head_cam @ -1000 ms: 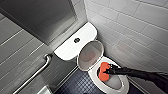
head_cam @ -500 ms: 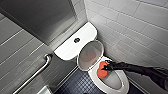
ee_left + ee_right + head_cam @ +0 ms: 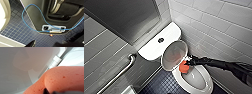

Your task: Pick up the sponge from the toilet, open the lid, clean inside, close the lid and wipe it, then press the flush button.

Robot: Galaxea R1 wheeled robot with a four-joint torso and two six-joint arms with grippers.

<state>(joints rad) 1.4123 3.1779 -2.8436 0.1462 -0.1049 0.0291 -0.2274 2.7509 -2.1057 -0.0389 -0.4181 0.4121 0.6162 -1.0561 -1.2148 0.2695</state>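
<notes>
Sponge [image 3: 183, 68], soft, light, porous, pinched by right gripper [image 3: 187, 63] just beside the raised lid [image 3: 171, 53]; likely squashes, best gripped mid-body

Bright, even light around me; the toilet [image 3: 151, 48] gleams softly, the lid [image 3: 174, 53] is shaded grey underneath, and the floor [image 3: 164, 85] lies dim.

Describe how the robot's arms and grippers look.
The right arm is slim and black, narrowing toward the wrist. The right gripper is black too, small and angular. In the left wrist view a thin blue cable loops across dark grey robot casing.
</notes>
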